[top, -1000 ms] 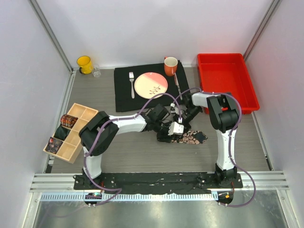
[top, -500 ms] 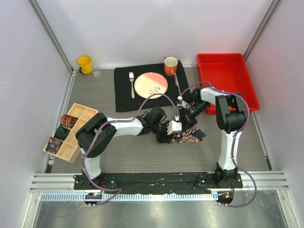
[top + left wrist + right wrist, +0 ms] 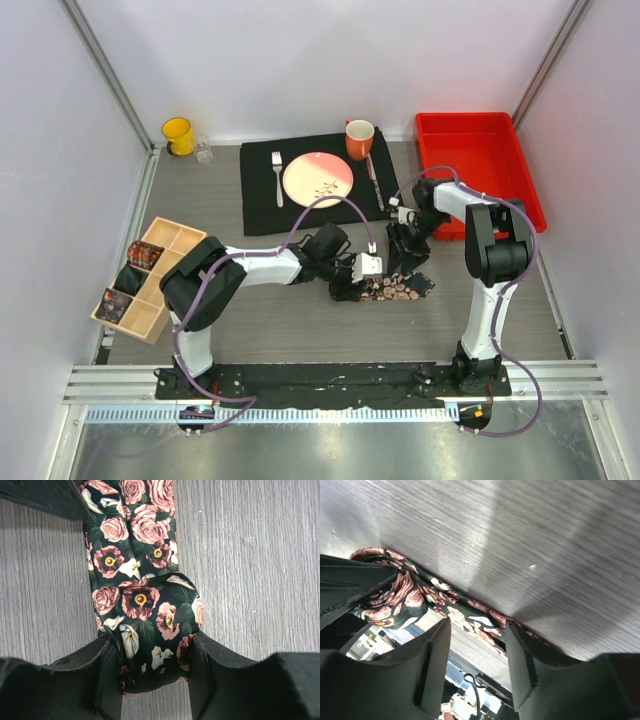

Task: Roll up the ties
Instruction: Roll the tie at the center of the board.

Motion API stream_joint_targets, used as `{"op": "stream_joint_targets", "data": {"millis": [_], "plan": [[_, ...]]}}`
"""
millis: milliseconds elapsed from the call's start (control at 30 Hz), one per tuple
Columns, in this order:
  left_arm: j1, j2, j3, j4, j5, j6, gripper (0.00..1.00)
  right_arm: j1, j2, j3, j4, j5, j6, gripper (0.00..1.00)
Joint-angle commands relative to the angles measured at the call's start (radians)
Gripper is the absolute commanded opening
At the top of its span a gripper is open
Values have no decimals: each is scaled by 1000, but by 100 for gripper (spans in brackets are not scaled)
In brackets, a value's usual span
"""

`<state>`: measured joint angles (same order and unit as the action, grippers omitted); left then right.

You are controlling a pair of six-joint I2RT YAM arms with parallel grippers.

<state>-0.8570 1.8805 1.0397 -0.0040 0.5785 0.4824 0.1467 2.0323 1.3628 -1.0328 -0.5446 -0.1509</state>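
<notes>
Low in frame, the left pincer (image 3: 152,652) clamps the coiled end of the floral tie (image 3: 142,550). The right pincer (image 3: 477,630) stands open, holding nothing.

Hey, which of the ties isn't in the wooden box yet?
The rose-print tie on the table, pinched by the left hand; the other ties sit coiled in compartments of the wooden box.

four ties (image 3: 400,289), two mugs (image 3: 178,133), one plate (image 3: 300,182)
</notes>
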Motion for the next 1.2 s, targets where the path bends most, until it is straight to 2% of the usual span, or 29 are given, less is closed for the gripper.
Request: {"op": "stream_joint_targets", "data": {"millis": [0, 67, 200, 233, 367, 467, 900, 933, 967, 1033, 1067, 1167], "plan": [[4, 62, -24, -125, -45, 1, 18, 2, -34, -8, 40, 51, 30, 49], [3, 62, -23, -123, -46, -1, 18, 2, -29, -8, 33, 37, 18, 47], [3, 65, -23, -122, -52, -4, 18, 1, -27, 7, -10, -34, -5, 31], [1, 66, -23, -119, -54, -2, 18, 4, -29, 15, -21, -44, -10, 31], [3, 69, -21, -110, -57, -11, 18, 4, -21, 15, -101, -98, -39, 31], [3, 71, -15, -110, -57, -18, 18, 5, -20, -11, -93, -92, -52, 38], [3, 65, -18, -105, -68, -22, 18, 4, -4, -37, -26, 92, -22, 39], [3, 65, -20, -102, -66, -24, 18, 5, -3, -33, -29, 83, -26, 36], [3, 65, -20, -100, -69, -25, 18, 5, -3, -30, -41, 45, -33, 21], [1, 68, -17, -100, -71, -27, 18, 8, -6, -8, -70, 3, -42, 4], [3, 69, -18, -99, -71, -30, 17, 8, -7, -1, -79, -14, -48, 1], [3, 69, -24, -90, -77, -36, 17, 8, -41, 22, -111, -61, -49, 1]]}}
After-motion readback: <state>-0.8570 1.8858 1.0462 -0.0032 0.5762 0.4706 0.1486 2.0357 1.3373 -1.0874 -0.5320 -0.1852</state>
